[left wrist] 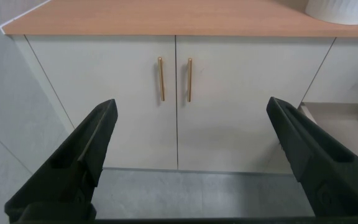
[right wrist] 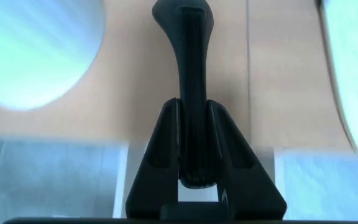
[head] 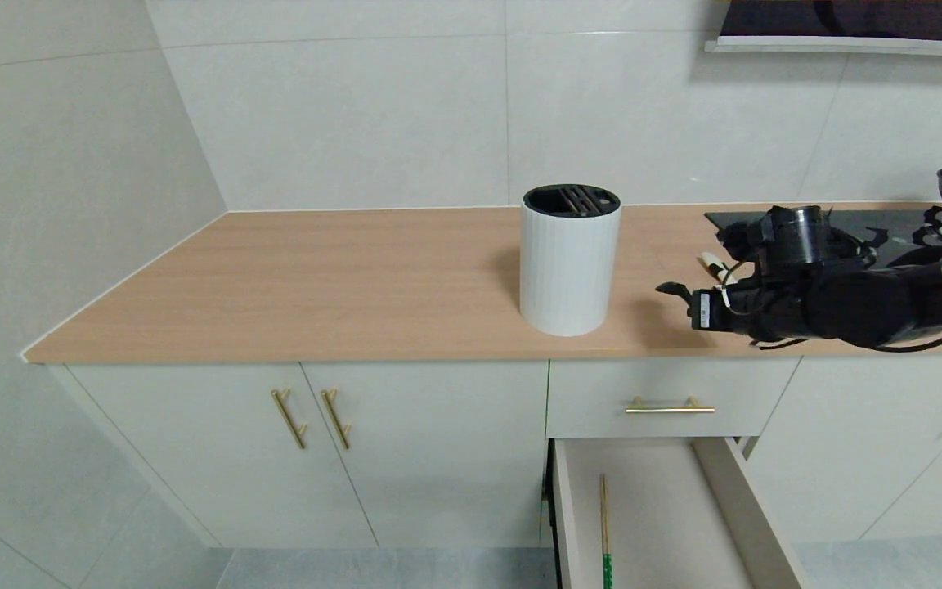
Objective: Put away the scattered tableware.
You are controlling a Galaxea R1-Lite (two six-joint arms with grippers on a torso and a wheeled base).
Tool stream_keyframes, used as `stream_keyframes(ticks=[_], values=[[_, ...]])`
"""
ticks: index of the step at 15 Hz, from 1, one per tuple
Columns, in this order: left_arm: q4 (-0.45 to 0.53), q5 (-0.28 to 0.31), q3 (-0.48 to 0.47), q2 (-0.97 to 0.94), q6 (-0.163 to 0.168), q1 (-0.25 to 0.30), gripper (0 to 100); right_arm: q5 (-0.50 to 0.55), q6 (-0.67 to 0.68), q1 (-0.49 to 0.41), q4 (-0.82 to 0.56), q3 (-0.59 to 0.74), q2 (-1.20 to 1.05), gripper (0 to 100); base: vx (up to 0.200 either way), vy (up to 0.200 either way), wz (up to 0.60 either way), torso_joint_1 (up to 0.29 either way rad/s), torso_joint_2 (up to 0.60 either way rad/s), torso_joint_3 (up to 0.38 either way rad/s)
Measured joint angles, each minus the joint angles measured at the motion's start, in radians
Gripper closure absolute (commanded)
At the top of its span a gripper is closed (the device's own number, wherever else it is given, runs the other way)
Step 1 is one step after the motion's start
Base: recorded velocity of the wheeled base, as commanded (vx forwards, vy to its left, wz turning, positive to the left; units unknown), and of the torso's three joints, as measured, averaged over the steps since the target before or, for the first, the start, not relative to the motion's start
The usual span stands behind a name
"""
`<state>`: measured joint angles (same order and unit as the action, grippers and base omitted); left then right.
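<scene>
Grip on your right side is closed: the right gripper (right wrist: pixel 194 146) has both fingers pressed against the handle of a black utensil (right wrist: pixel 188 56), and the utensil's bowl sticks out past the fingertips. You will find that arm over the right part of the countertop (head: pixel 316 278), close to its front edge. It comes in from the right end, with the bowl end pointing toward the white ribbed holder (head: pixel 567 270). The holder stands upright about midway along the countertop, nearer the front edge than the back edge. Its black slotted top faces up, and it stands apart from the utensil. Behind the right arm a black hob (head: pixel 765 219) lies flat along the back right of the countertop. A small pale piece (head: pixel 712 263) lies just in front of the hob's near left corner, and you cannot tell what it is. Below the front edge, under a shut drawer with a gold handle, the lower drawer (head: pixel 659 515) stands pulled open. One chopstick (head: pixel 603 523) with a green end lies lengthwise inside it, near the left wall. Your left gripper (left wrist: pixel 191 112) has its fingers spread wide with nothing between them. It sits low, facing the double cabinet doors (left wrist: pixel 241 93) with their two gold handles, under the left part of the countertop.
</scene>
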<state>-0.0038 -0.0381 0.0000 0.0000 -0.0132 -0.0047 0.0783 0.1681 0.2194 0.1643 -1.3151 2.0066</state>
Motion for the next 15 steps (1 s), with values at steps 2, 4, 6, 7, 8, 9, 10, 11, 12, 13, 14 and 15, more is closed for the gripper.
stream_keyframes(ticks=[2,4,6,7,8,9,10,11,12,13,14,15], values=[[0.000,0.000,0.000,0.000,0.000,0.000,0,0.023,0.014,0.022,0.000,0.131,-0.099,100,0.000,0.000,0.00,0.000,0.00,0.000],[0.001,0.000,0.000,0.000,0.000,0.000,0,0.079,0.027,0.040,0.001,0.231,-0.174,100,0.000,0.000,0.00,0.000,0.00,0.000],[0.000,0.000,0.000,0.000,0.000,0.000,0,0.094,0.029,0.048,0.001,0.321,-0.230,100,0.000,0.000,0.00,0.000,0.00,0.000],[0.001,0.000,0.000,0.000,0.000,0.000,0,0.095,0.029,0.049,0.001,0.357,-0.250,100,0.000,0.000,0.00,0.000,0.00,0.000],[0.001,0.000,0.000,0.000,0.000,0.000,0,0.096,0.029,0.050,0.002,0.388,-0.267,100,0.000,0.000,0.00,0.000,0.00,0.000],[0.001,0.000,0.000,0.000,0.000,0.000,0,0.096,0.027,0.052,0.012,0.421,-0.278,100,0.000,0.000,0.00,0.000,0.00,0.000],[0.001,0.000,0.000,0.000,0.000,0.000,0,0.096,0.024,0.052,0.049,0.458,-0.286,100,0.000,0.000,0.00,0.000,0.00,0.000],[0.000,0.000,0.000,0.000,0.000,0.000,0,0.097,0.020,0.052,0.089,0.490,-0.291,100,0.000,0.000,0.00,0.000,0.00,0.000],[0.000,0.000,0.000,0.000,0.000,0.000,0,0.098,0.013,0.052,0.107,0.513,-0.293,100,0.000,0.000,0.00,0.000,0.00,0.000],[0.000,0.000,0.000,0.000,0.000,0.000,0,0.098,-0.005,0.052,0.114,0.527,-0.295,100,0.000,0.000,0.00,0.000,0.00,0.000],[0.000,0.000,0.000,0.000,0.000,0.000,0,0.098,-0.025,0.052,0.116,0.539,-0.297,100,0.000,0.000,0.00,0.000,0.00,0.000],[0.000,0.000,0.000,0.000,0.000,0.000,0,0.098,-0.031,0.052,0.116,0.548,-0.296,100,0.000,0.000,0.00,0.000,0.00,0.000]])
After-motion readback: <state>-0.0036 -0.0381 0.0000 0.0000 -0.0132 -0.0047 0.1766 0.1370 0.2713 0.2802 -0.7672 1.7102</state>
